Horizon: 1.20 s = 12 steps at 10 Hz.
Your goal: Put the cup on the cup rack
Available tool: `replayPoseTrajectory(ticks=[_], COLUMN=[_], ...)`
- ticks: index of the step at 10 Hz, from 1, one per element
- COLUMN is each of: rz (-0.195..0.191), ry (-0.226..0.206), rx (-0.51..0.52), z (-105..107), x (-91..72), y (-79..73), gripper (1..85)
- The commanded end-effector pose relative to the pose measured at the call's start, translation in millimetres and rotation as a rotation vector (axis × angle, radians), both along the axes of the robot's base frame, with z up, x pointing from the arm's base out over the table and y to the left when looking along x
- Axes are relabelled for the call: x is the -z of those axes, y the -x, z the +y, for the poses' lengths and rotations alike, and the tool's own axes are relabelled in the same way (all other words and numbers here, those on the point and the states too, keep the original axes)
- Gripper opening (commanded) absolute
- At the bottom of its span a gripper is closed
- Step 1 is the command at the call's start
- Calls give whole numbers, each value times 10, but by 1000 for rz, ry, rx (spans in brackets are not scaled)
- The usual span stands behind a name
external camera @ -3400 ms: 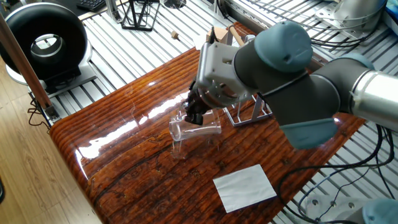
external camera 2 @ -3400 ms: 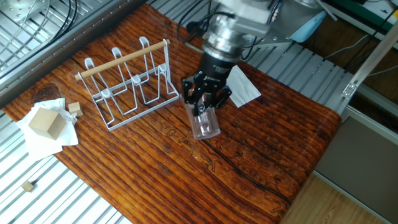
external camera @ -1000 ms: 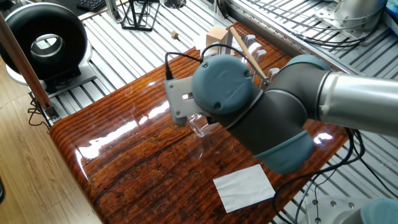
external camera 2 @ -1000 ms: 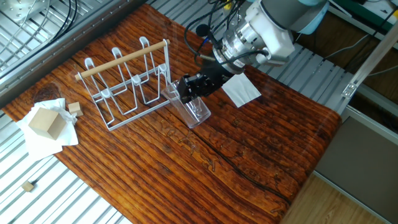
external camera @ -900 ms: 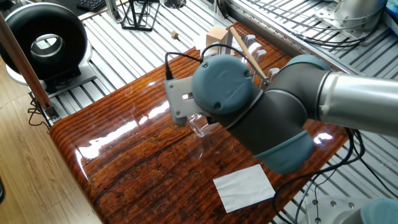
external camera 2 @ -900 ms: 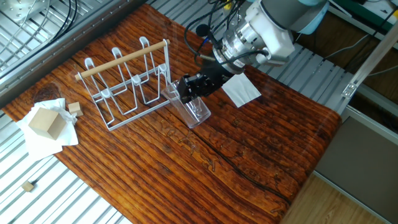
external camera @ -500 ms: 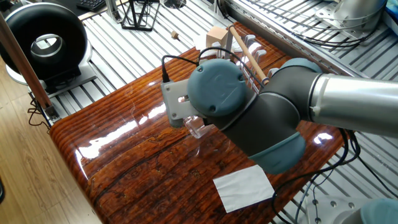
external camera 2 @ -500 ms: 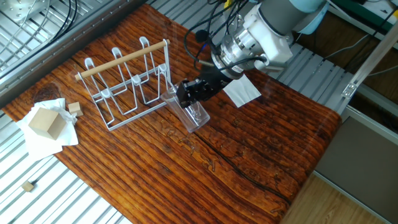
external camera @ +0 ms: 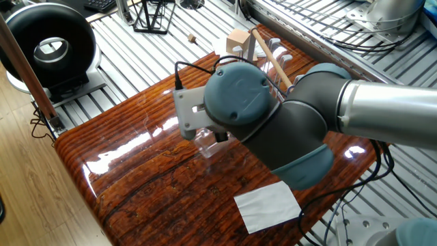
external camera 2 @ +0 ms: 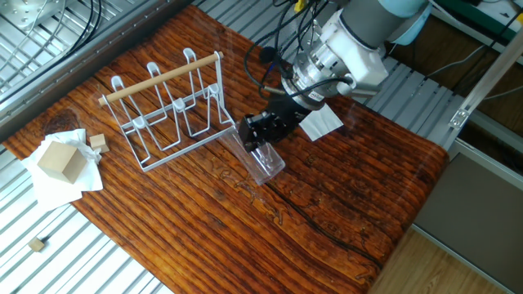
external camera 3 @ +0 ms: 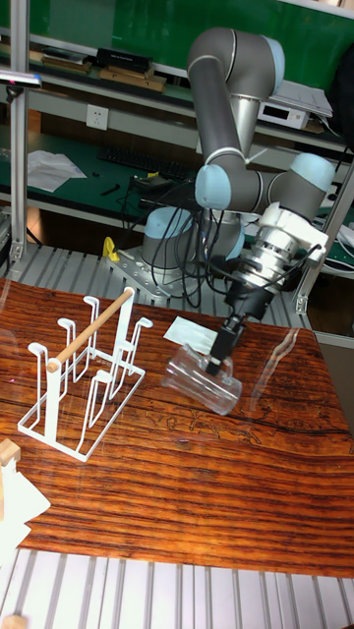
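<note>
A glossy, dark wood-grain bench (external camera 2: 343, 204) carries the scene, its long edges bordered by ribbed metal flooring. Above it a grey UR5 arm (external camera 3: 231, 108) with blue-grey joint caps reaches down and angles toward the bench's middle. The cup rack (external camera 2: 167, 110), a pale wire frame with upright pegs and a light wooden rod handle across the top, stands on the bench near one long edge, toward the corner where a small wooden block (external camera 2: 61, 161) sits on crumpled white paper (external camera 2: 45, 184). The arm's black claw (external camera 3: 220, 356) is clamped on the cup (external camera 3: 202, 380), a clear glass tumbler tipped well over on its side; the fingers grip the handle, and in the tall fixed view the glass appears held slightly above the bench surface. The cup is just beside the rack's near end, apart from it and not on any peg. A folded white sheet (external camera: 268, 203) lies flat on the bench near the edge beside the arm's base, behind the claw as seen from the rack.
</note>
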State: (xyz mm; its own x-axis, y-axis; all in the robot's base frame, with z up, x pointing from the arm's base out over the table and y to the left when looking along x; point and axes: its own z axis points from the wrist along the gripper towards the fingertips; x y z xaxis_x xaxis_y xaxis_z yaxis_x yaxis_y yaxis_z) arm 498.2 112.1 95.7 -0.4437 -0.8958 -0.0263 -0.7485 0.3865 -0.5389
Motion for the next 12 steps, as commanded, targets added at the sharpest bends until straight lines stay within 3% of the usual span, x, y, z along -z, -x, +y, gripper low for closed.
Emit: replayPoseTrajectory(ticks=[1, 4, 5, 12], rz=[-16, 12, 20, -4], ry=[-140, -215, -242, -382], rx=[-8, 13, 15, -31], z=[279, 403, 457, 804], x=[20, 66, 74, 23], y=[-80, -31, -17, -104], gripper=[10, 17, 67, 230])
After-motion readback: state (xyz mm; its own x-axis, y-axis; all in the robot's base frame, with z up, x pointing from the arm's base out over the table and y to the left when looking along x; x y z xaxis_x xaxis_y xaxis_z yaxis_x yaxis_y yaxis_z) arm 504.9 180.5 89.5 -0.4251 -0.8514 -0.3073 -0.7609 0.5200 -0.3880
